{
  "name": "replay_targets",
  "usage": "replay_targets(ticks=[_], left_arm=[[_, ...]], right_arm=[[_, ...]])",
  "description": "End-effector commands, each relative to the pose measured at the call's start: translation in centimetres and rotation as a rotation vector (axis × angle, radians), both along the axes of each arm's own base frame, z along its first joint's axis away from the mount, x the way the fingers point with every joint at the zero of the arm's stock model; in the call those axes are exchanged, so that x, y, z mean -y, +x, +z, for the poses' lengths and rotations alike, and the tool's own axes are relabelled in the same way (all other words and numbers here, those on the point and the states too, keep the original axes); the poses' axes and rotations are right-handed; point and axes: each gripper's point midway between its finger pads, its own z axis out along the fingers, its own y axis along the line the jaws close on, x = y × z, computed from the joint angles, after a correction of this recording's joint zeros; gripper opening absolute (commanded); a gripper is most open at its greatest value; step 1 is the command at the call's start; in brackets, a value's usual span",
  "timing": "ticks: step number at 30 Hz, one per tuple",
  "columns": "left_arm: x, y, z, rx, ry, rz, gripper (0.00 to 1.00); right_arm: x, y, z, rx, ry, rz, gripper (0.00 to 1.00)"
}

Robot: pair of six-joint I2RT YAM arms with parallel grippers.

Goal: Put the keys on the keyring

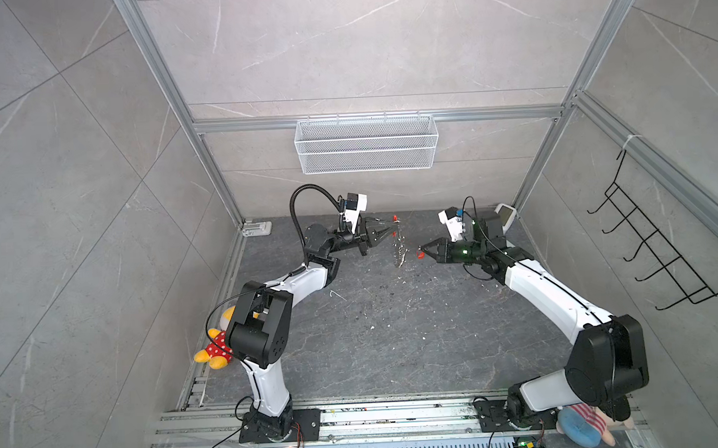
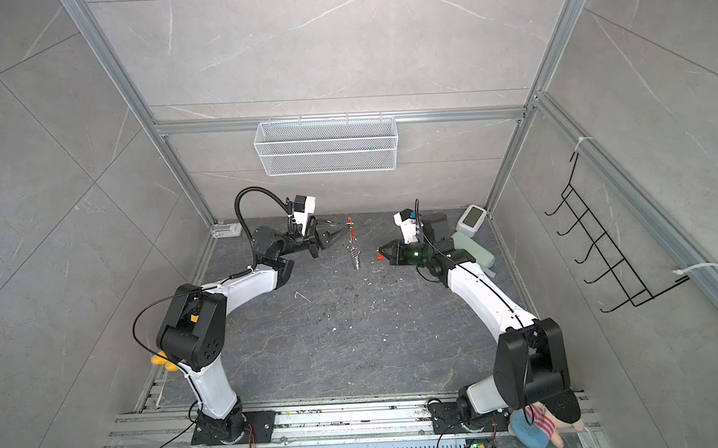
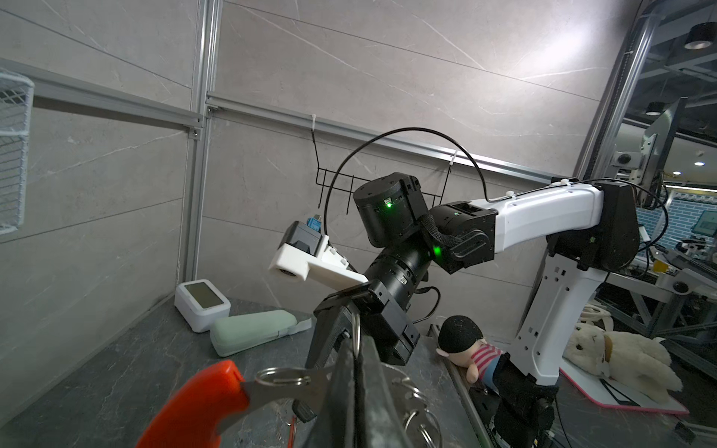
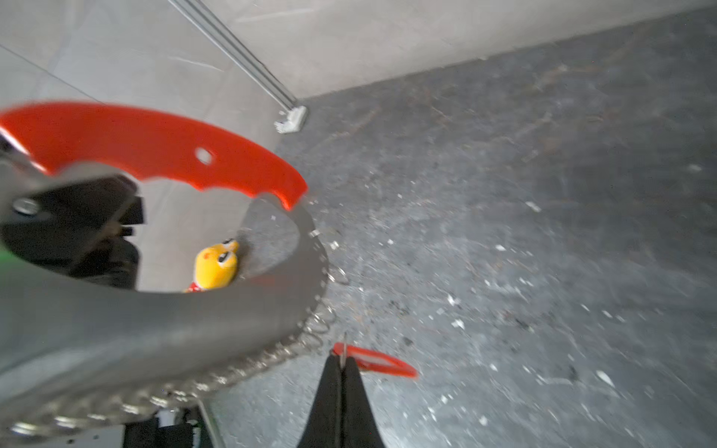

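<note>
The keyring [image 1: 399, 250] is a grey hoop fringed with silver loops [image 4: 318, 322], and it hangs on edge above the floor. Its curved red strip [image 4: 155, 147] sits at the top. My left gripper [image 1: 391, 230] is shut on the hoop's band, its fingers [image 3: 372, 388] pressed together over the metal. My right gripper [image 1: 423, 249] is to the right of the hoop and shut on the keys [image 4: 372, 360], pinching the thin metal at the end of the red tag. The tag is just beside the fringe of loops, a small gap away. Both top views show the two grippers facing each other.
A white mesh basket [image 1: 366, 143] hangs on the back wall and a black wire hook rack [image 1: 657, 241] on the right wall. A white device [image 2: 473, 219] and a pale green case [image 2: 473, 249] lie behind the right arm. Plush toys [image 1: 215, 343] [image 1: 586, 425] sit by the arm bases.
</note>
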Motion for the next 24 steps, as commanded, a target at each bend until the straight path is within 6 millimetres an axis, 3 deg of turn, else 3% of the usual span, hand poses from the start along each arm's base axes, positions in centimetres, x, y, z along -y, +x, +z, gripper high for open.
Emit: replay_targets(ticks=[1,6,9,14,18,22,24], left_arm=[[-0.4,-0.3,0.5,0.082,0.014,0.036,0.00],[-0.4,-0.3,-1.3,0.067,0.092,0.063,0.00],[-0.4,-0.5,-1.8,0.059,0.110,0.066,0.00],[-0.6,-0.8,-2.5,0.038,0.119,0.066,0.00],[-0.6,-1.0,-3.0,0.024,0.125,0.065,0.00],[-0.4,-1.0,-3.3,0.012,0.129,0.060,0.00],[-0.4,-1.0,-3.4,0.012,0.129,0.060,0.00]], right_arm=[[3.8,-2.3,-6.1,-0.157,-0.248,-0.087,0.00],[5.8,-2.2,-12.2,-0.357,-0.413,-0.135,0.00],[5.6,-0.2,-15.0,-0.428,-0.449,-0.131,0.00],[5.5,3.6,-17.9,-0.465,-0.522,-0.134,0.00],[5.3,5.6,-19.1,-0.485,-0.550,-0.125,0.01],[5.1,6.4,-18.7,-0.468,-0.542,-0.127,0.04],[4.8,6.5,-17.8,-0.443,-0.526,-0.121,0.18]])
